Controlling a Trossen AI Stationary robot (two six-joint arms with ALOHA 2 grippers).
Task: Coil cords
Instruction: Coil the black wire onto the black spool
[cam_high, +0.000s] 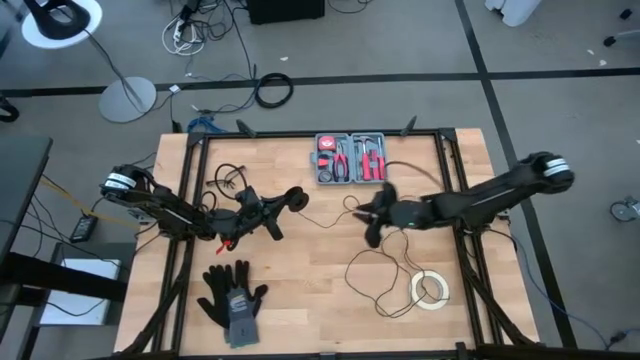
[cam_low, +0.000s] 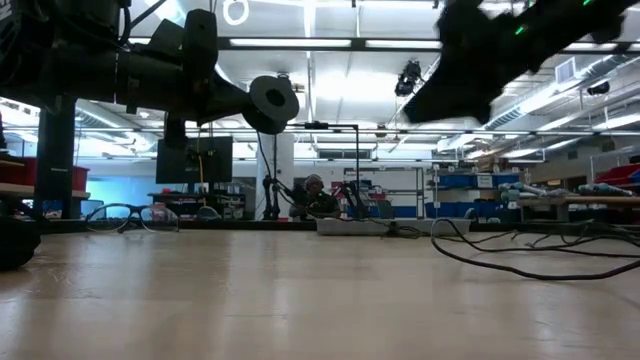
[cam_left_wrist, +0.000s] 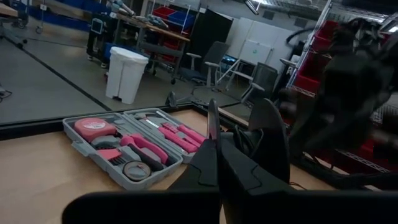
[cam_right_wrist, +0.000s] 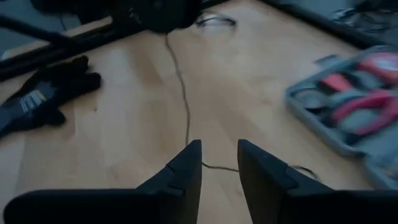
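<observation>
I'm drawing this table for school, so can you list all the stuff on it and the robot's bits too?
cord: one, thin black, looping over the table's right half near the tape, running left to a round black disc at the left gripper
tool case: one, grey with pink tools, open, at the table's far edge
tape roll: one, white, near right part of the table
gloves: one pair, black and grey, near left part
glasses: one pair, dark, far left part
table: one, light wood
left gripper: one, dark, left of centre, fingers shut on the disc
right gripper: one, dark, right of centre, fingers open above the cord
</observation>
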